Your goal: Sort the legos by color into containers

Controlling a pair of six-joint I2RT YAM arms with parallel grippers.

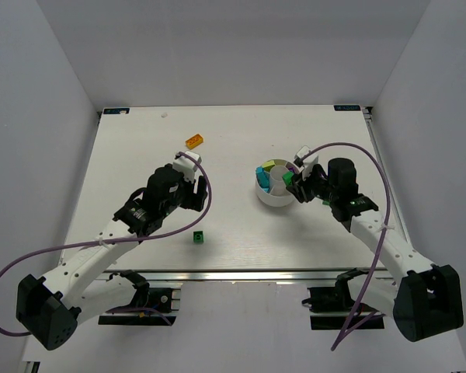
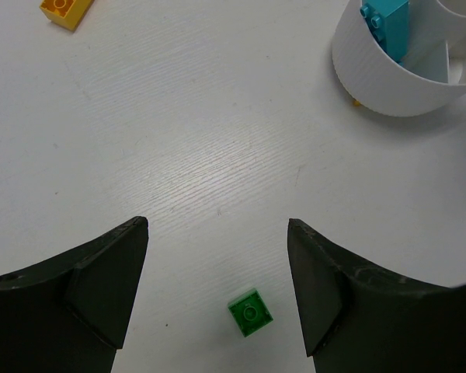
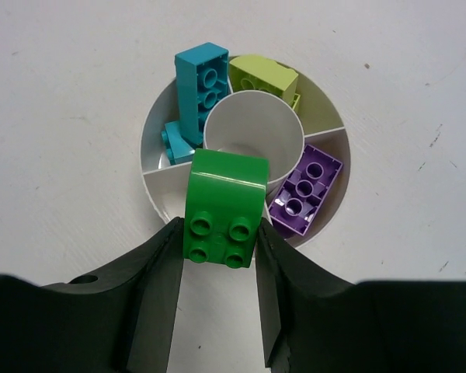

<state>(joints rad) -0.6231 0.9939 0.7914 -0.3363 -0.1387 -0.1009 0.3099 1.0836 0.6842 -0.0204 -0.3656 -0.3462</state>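
White table (image 1: 140, 155). Round white dish (image 3: 165, 190) lies right under and ahead of the right claw (image 3: 220, 231). Right claw pinches a green brick (image 3: 221, 210), held over the dish's near rim. In the wedges beyond it are cyan bricks (image 3: 202, 78) ahead-left, a lime brick (image 3: 262, 78) ahead and a purple brick (image 3: 304, 190) to the right. Left claw (image 2: 217, 225) is spread wide, holding nothing. A small green brick (image 2: 250, 312) is on the table between its fingers, nearer the wrist. An orange brick (image 2: 64, 9) is far ahead-left.
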